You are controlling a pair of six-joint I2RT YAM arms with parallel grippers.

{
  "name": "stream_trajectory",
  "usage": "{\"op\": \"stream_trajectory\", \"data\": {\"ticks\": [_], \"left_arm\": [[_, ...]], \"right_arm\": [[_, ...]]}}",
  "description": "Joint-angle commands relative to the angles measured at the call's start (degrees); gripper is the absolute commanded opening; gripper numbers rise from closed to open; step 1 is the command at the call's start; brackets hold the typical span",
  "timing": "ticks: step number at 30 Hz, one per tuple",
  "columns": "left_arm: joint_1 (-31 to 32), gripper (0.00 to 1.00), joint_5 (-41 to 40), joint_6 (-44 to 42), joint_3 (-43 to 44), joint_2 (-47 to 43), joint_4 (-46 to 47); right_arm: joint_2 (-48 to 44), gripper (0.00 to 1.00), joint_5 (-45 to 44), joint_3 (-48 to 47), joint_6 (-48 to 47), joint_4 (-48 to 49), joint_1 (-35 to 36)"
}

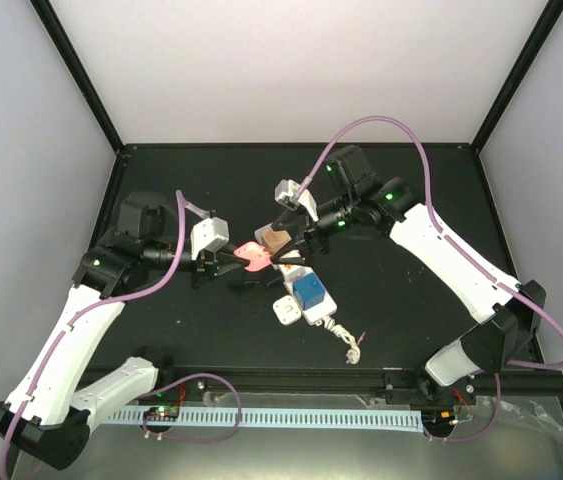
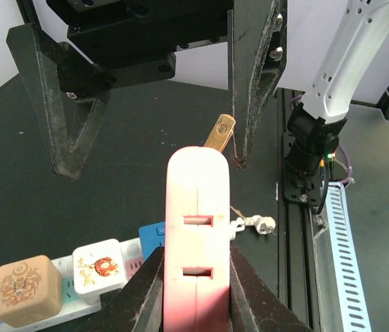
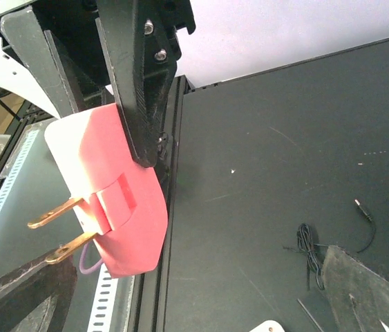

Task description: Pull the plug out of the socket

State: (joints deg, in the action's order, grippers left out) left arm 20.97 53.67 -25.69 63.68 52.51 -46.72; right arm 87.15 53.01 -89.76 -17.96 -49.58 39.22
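My left gripper [image 1: 244, 259] [image 2: 195, 273] is shut on a pink plug [image 1: 255, 256] [image 2: 195, 207] and holds it in the air, clear of the socket. The plug's two brass prongs [image 3: 59, 232] are bare and point at my right gripper [image 1: 281, 250] [image 3: 194, 297]. That gripper is open, its fingers to either side of the prong end. The socket [image 1: 306, 292] [image 2: 121, 259], a white power strip with a blue cube adapter on it, lies below on the black table. A tan cube adapter [image 2: 27, 290] and a white cube adapter [image 2: 99, 268] sit on it.
The strip's bundled white cord and plug [image 1: 348, 343] [image 2: 253, 225] lie toward the near edge. Another white cube [image 1: 286, 312] sits beside the strip. A thin black cable [image 3: 309, 245] lies on the table. A perforated white rail [image 1: 291, 416] runs along the front, and black frame posts stand at the back corners.
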Motion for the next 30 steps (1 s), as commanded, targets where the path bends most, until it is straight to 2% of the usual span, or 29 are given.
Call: {"op": "stream_trajectory", "data": {"ticks": [1,8,13,18,23,30], "left_arm": [[-0.14,0.11,1.33,0.62,0.58,0.14,1.24],[-0.14,0.11,1.81,-0.57,0.84,-0.04,0.0],[-0.23,0.11,1.47,-0.32,0.23,0.07,0.45],[-0.23,0.11,3.98,-1.96,0.53,0.52,-0.62],[-0.21,0.12,8.25,-3.9,1.26,0.48,-2.89],[-0.23,0.12,7.77,-1.9,1.2,0.66,-1.44]], "right_arm": [[-2.24,1.0,1.1,-1.56,0.71,1.26,1.05],[-2.61,0.99,2.48,-4.31,-2.91,-2.87,1.41],[-6.29,1.0,0.94,-3.61,-5.06,-3.92,1.4],[-8.86,1.0,-3.45,-1.16,-0.61,1.48,1.28],[-6.69,1.0,-13.1,-1.74,5.38,5.87,1.27],[-4.93,1.0,-9.27,-1.6,5.28,5.64,1.97]]}}
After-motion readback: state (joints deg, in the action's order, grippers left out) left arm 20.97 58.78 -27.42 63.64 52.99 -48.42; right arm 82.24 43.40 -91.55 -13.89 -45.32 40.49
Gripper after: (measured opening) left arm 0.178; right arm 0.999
